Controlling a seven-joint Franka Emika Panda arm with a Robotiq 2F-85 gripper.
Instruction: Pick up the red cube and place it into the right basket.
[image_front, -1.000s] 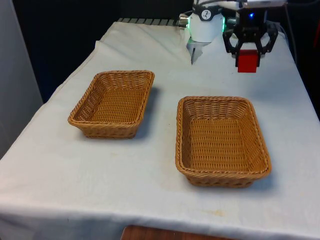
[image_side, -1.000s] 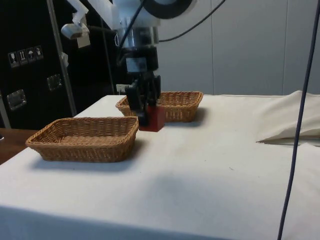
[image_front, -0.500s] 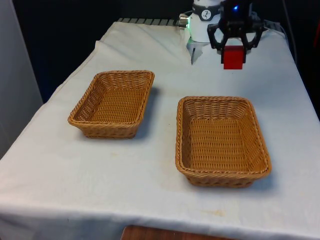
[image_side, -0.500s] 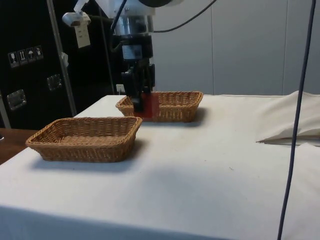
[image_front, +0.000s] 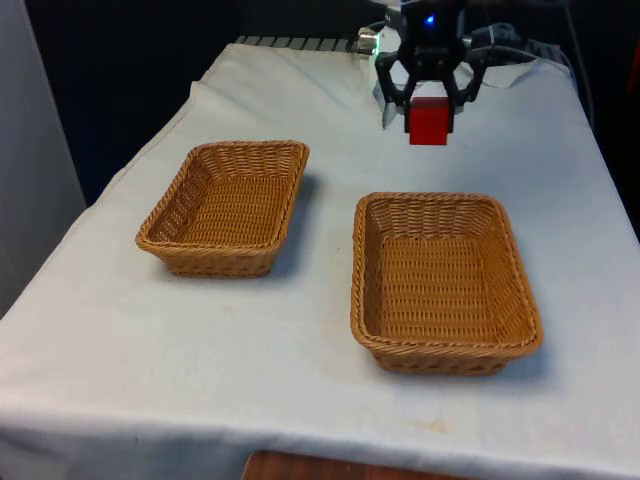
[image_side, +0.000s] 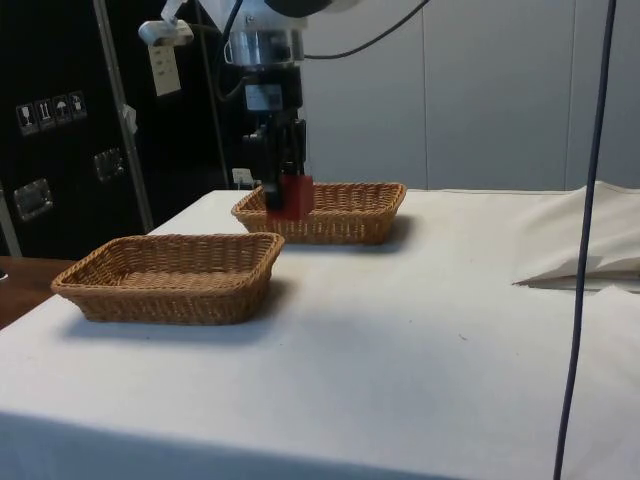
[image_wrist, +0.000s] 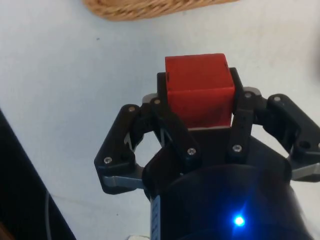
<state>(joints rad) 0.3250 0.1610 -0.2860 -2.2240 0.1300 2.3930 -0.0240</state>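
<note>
My black gripper (image_front: 430, 108) is shut on the red cube (image_front: 430, 122), holding it in the air above the white cloth, beyond the far rim of the basket (image_front: 440, 280) on the front view's right. In the side view the red cube (image_side: 295, 196) hangs under the gripper (image_side: 290, 190), well above table height. The wrist view has the red cube (image_wrist: 200, 90) clamped between the two black fingers (image_wrist: 165, 107), with the gripper (image_wrist: 200, 100) over bare cloth and a wicker rim (image_wrist: 150, 7) just beyond.
A second wicker basket (image_front: 228, 205) lies on the front view's left. In the side view one basket (image_side: 170, 275) lies near and another basket (image_side: 330, 212) farther back. A black cable (image_side: 585, 230) hangs down on the side view's right, by folded cloth (image_side: 590, 250).
The gripper has carried the red cube up and towards the front view's left, from the table's far right to a spot nearer the middle. It has stayed shut on the cube.
</note>
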